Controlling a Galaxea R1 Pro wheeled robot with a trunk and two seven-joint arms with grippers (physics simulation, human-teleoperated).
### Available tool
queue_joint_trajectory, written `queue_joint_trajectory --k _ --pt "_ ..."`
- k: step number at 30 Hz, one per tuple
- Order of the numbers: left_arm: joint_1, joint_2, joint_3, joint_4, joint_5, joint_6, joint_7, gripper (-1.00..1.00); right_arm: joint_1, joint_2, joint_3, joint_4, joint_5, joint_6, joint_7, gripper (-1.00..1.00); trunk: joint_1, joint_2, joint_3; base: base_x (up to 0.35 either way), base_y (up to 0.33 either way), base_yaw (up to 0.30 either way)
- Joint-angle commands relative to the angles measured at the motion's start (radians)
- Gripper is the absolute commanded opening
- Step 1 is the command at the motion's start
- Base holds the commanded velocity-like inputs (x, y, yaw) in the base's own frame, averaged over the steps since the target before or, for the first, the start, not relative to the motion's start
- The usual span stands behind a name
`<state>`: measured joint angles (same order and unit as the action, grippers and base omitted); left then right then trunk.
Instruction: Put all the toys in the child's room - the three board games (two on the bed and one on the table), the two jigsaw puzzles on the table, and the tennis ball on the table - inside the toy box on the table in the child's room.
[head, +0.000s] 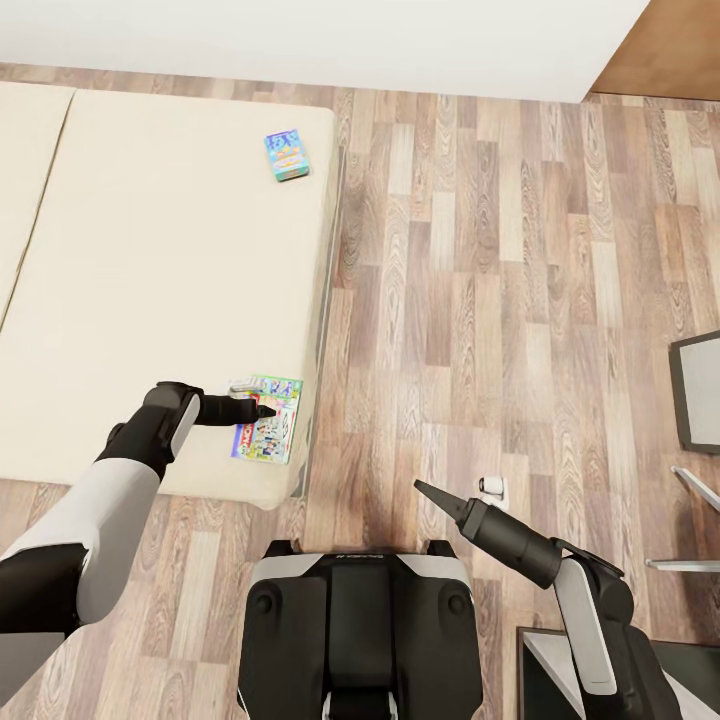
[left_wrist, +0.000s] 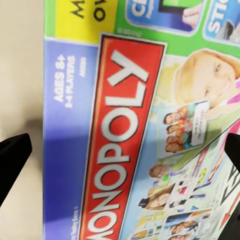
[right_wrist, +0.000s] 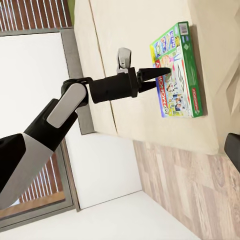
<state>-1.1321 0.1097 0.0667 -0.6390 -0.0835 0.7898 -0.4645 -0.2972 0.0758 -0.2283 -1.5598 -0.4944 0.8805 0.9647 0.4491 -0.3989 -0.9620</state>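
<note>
the left gripper (head: 268, 409) hung over the monopoly box (head: 268, 432), which lay flat near the corner of the bed (head: 150, 250) closest to the robot; its fingers (left_wrist: 12, 160) stood apart, the lid's red title between them, holding nothing; whether they touched the lid could not be told; a flat box offers little to pinch from above, so the step probably called for spreading the fingers across a narrow side, or for working one long edge out over the mattress rim and nipping it there; that rim lay just beside the box, so a careless push might have tipped the box onto the floor (head: 480, 280); a second game box (head: 287, 154) lay well apart, up near the wall; the right gripper (head: 418, 487) pointed over bare planks, its fingers looking open and empty; the floor to the robot's right seemed open for turning, with grey furniture (head: 700, 390) at the far right edge to keep clear of.
</note>
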Motion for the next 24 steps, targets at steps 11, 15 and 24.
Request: queue_joint_trajectory --k 11,15,24 --pt "0.0 -0.001 0.003 0.005 -0.016 0.006 -0.005 1.0 0.0 0.001 -0.002 0.0 0.001 0.005 0.004 1.0 0.001 -0.001 -0.001 0.0 0.0 0.0" --pt "0.001 -0.001 0.002 0.068 -0.015 0.006 -0.005 1.0 0.0 0.001 -0.002 0.0 0.001 0.005 0.004 1.0 0.001 -0.001 -0.001 0.0 0.0 0.0" --pt "0.001 -0.001 0.002 0.068 -0.015 0.006 -0.005 1.0 0.0 0.001 -0.002 0.0 0.001 0.005 0.004 1.0 0.001 -0.001 -0.001 0.0 -0.033 0.0"
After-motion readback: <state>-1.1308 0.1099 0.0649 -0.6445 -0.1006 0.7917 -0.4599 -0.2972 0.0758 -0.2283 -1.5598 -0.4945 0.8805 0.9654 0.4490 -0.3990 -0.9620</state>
